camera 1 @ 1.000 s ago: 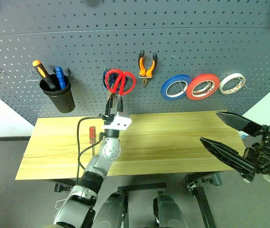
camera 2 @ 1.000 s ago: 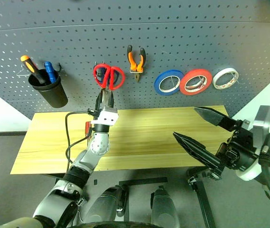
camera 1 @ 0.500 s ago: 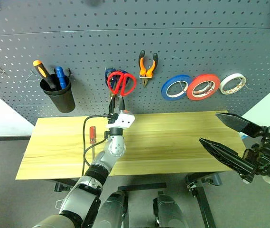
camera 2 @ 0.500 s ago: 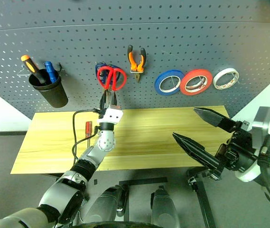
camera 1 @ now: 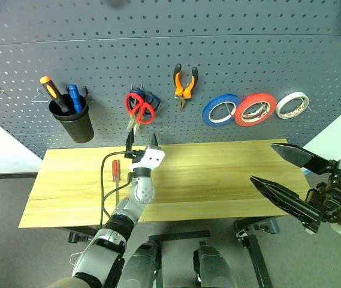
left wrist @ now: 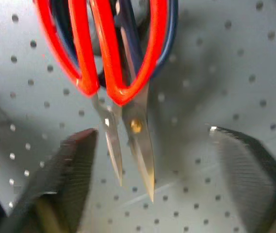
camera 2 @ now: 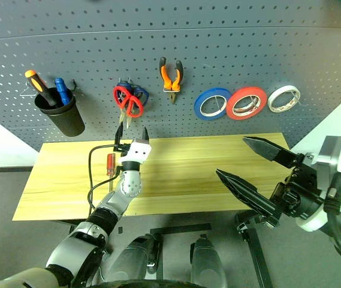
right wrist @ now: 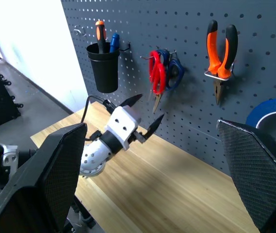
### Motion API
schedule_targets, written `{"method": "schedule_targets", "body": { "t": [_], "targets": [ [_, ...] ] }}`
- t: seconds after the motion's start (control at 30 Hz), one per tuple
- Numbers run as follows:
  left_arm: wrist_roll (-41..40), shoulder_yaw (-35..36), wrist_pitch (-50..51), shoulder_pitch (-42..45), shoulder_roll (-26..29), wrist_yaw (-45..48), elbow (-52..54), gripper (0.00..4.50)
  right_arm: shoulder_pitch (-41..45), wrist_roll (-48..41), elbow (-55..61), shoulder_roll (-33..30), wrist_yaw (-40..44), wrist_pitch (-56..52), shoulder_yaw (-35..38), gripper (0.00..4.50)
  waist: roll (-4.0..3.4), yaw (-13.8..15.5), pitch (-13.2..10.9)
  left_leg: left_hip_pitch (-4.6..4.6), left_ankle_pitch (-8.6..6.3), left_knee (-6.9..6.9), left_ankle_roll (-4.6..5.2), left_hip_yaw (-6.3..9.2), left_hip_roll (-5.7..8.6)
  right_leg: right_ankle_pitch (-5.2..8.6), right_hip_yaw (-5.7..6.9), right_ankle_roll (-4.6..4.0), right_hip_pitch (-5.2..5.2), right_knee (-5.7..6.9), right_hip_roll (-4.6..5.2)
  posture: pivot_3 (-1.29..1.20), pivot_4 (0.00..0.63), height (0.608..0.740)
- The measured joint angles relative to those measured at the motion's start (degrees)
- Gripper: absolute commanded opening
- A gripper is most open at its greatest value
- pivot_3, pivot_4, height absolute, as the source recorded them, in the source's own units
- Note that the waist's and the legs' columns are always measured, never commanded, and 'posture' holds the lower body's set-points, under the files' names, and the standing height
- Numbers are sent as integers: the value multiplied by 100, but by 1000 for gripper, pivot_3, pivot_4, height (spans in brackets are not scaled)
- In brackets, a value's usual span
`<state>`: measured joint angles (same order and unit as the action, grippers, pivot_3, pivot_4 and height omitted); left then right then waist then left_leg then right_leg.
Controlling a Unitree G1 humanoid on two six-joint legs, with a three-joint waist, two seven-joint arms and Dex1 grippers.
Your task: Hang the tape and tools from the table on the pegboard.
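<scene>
Hanging nearly done: pegboard (camera 1: pixel 230 54) carries pliers (camera 1: pixel 186 84), red tape (camera 1: pixel 256 109) between the blue roll (camera 1: pixel 221 110) and white roll (camera 1: pixel 292 105), and red scissors (camera 1: pixel 139 107) on a hook over the blue scissors (camera 1: pixel 152 99), blades down so gravity keeps them seated. Table (camera 1: pixel 218 180) holds one leftover, the red screwdriver (camera 1: pixel 115 170), at 9 o'clock of the left gripper (camera 1: pixel 141 141). Left gripper sits just below the scissors, jaws spread, released, nothing held. Right gripper (camera 1: pixel 281 174) parked at 3 o'clock, jaws wide, empty. Screwdriver likely next.

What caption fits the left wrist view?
Red-handled scissors hang on the pegboard above the left gripper's open fingers.
</scene>
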<state>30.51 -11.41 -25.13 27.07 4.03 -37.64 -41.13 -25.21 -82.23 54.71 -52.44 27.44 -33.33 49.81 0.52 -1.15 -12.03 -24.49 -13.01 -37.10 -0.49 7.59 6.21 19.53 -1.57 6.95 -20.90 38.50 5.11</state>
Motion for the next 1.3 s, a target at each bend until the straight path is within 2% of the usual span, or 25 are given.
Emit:
{"method": "schedule_targets", "body": {
  "t": [0.23,0.47,0.67,0.97,1.13,1.3],
  "targets": [
    [-109,81,257,-674,236,319,509,4476,-56,7,2,-19,75,-1,2,4500,0,4,0,0,0,3,0,0,-1,0,-2,0,-2,-1,1,-154,195,740],
    [-623,598,1140,-789,390,755,554,4476,-392,393,73,-41,337,-80,-3,4500,1,11,-1,-1,-1,3,1,0,-1,0,-2,0,-5,-4,2,-148,200,740],
    [-1210,1156,2076,-433,369,950,163,4476,-461,678,127,-49,500,-104,-40,4500,4,15,-2,-1,-1,2,1,0,-1,0,-1,0,-7,-5,2,-151,202,740],
    [-2157,1796,3388,135,-119,1183,-344,4476,-415,726,119,-86,554,-121,-82,4500,24,3,-10,-1,-1,3,1,0,-1,0,-1,0,-2,-5,1,-153,197,740],
    [-2509,2015,4516,189,-316,1307,248,4476,-431,769,119,-86,564,-125,-85,4500,29,7,-11,-2,-1,3,1,0,-1,0,-1,0,-3,-6,1,-150,192,740],
    [-2763,2156,5807,161,-422,1429,1361,4476,-488,804,119,-82,582,-126,-114,4500,32,9,-10,-2,-1,2,0,0,-1,0,-1,0,-3,-5,0,-144,184,740]
  ]
}}
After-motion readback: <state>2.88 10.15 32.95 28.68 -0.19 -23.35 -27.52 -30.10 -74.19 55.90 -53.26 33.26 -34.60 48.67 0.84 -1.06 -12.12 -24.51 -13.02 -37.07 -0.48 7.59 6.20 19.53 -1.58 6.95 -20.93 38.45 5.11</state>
